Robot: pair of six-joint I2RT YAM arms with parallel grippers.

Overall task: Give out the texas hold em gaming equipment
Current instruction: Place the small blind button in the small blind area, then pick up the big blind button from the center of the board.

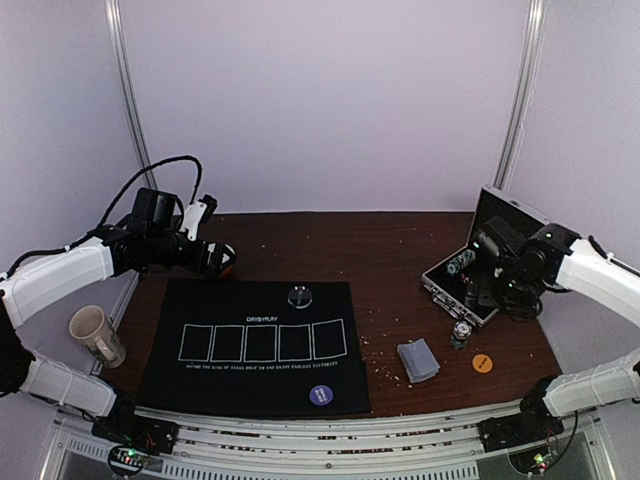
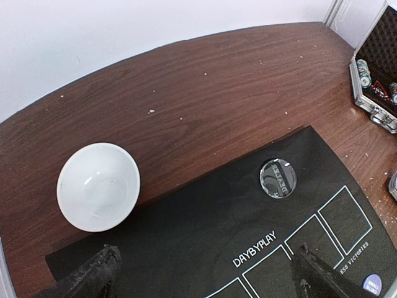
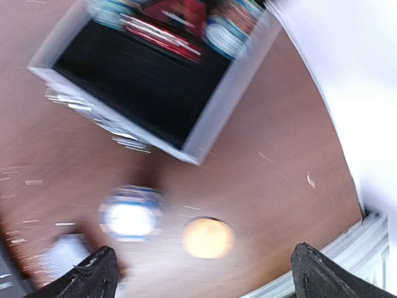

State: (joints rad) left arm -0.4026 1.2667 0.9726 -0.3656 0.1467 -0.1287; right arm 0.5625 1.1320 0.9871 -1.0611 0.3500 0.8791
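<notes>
Right hand [image 3: 205, 273] spread wide above orange chip [image 3: 208, 238]; open case [image 3: 231, 87] alongside.

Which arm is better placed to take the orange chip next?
Right. The right gripper, open, hangs near the case, with the orange chip in its wrist view; the left gripper sits far off by the bowl.

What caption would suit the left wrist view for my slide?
Open left gripper above a black poker mat bearing a clear dealer disc, white bowl alongside on the wooden table.
</notes>
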